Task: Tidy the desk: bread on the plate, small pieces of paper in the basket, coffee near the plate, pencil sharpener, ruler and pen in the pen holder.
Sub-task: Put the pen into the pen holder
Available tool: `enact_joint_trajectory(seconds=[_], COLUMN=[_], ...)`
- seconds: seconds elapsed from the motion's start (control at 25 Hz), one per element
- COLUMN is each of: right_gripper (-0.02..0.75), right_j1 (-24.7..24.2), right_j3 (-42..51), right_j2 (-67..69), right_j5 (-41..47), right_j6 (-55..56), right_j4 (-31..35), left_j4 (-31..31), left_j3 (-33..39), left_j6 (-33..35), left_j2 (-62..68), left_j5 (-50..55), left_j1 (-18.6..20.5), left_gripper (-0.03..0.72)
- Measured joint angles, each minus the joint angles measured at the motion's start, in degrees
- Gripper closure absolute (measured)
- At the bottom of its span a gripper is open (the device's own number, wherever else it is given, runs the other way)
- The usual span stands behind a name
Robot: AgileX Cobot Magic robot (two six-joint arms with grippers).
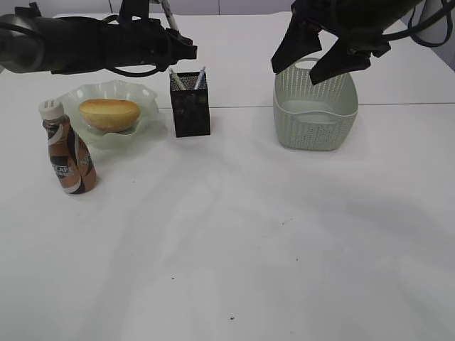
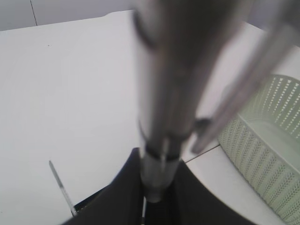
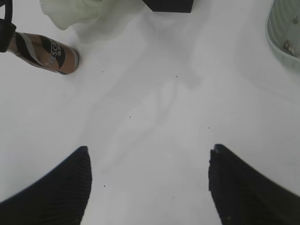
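My left gripper hovers above the black mesh pen holder, shut on a grey pen whose top sticks up past the arm. Two light sticks stand in the holder; a thin clear strip, apparently the ruler, rises from its corner. The bread lies on the green plate. The coffee stands just in front of the plate. My right gripper hangs open and empty over the basket, which holds a paper scrap. The pencil sharpener is out of view.
The white desk spreads wide in front of all the objects, with a faint seam running behind the holder. In the right wrist view the coffee, plate and holder line the top edge.
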Motion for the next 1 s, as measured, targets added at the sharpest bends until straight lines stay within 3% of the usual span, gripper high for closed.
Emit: enact_joint_trajectory(seconds=[1.0], right_gripper=[0.169], right_j1=[0.0], right_j3=[0.0], right_j2=[0.0], right_j5=[-0.1], right_j6=[-0.1], right_j4=[-0.1], left_j4=[-0.1], left_j3=[-0.1], left_j6=[-0.1], left_j2=[1.6], left_j5=[0.0], left_j1=[0.1], left_gripper=[0.619])
